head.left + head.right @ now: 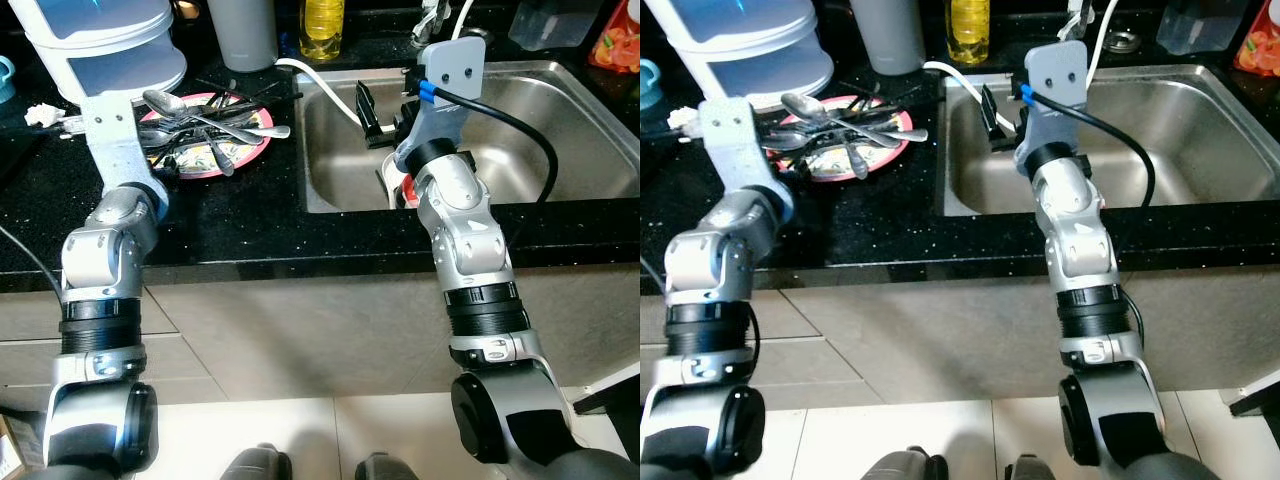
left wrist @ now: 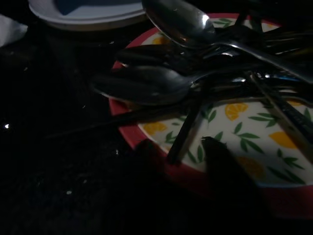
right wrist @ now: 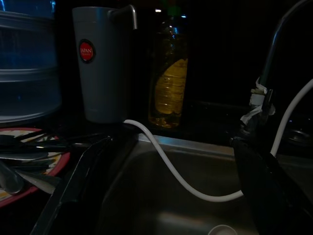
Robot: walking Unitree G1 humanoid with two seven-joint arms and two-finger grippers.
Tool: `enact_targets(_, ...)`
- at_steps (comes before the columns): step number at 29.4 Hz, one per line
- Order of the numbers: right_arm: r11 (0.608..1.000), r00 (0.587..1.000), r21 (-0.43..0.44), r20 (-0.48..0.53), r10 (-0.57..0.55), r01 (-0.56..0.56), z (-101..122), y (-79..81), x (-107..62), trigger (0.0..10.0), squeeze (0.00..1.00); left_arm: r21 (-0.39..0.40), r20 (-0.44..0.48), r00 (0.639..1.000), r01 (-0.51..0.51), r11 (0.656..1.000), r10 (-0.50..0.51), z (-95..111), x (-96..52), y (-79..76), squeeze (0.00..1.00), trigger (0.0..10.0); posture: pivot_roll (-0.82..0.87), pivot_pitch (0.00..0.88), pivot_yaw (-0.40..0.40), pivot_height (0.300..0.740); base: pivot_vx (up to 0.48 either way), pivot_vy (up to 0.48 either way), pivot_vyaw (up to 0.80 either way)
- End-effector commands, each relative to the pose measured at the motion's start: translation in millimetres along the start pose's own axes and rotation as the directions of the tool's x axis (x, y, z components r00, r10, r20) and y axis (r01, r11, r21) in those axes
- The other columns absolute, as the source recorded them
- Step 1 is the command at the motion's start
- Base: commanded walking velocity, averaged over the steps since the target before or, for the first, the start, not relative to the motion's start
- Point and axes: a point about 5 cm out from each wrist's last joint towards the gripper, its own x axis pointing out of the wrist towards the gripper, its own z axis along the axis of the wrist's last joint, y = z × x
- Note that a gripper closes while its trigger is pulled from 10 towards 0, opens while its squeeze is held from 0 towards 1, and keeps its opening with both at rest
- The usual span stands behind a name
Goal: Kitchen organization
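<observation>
My left tool (image 2: 181,147), its two fingers parted and empty, hovers at the near rim of the red-edged plate (image 2: 254,191). Just beyond the tips the heaped cutlery (image 1: 205,128) lies with handles fanned toward the sink (image 1: 560,130); one large spoon (image 2: 183,22) rides on top. This arm looks nearer the pile. My right tool (image 1: 992,112), fingers spread wide, holding nothing, hangs over the sink's left side beside a white hose (image 3: 171,171). A stacked container (image 1: 110,45) crowds the plate's far side, leaving the black worktop (image 1: 240,215) for moving.
</observation>
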Motion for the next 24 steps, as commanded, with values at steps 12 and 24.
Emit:
enact_targets(12, 1.0, 1.0, 0.005, 0.003, 0.0, 0.0, 2.3, 0.0, 0.0, 10.0, 0.0, 0.056, -0.03, 0.999, 0.027, 0.998, -0.026, -7.0, 9.4, 6.7, 0.0, 0.0, 0.07, 0.1, 0.072, 0.74, 0.0, 0.0, 0.0)
enact_targets(24, 1.0, 1.0, 0.014, 0.006, 0.0, 0.0, 2.1, 2.0, 1.0, 10.0, 0.0, 0.31, 0.275, 0.96, -0.144, 0.94, 0.056, 40.1, 1.9, 2.2, 0.0, 10.0, 0.08, 0.09, 0.073, 0.74, 0.0, 0.0, 0.0)
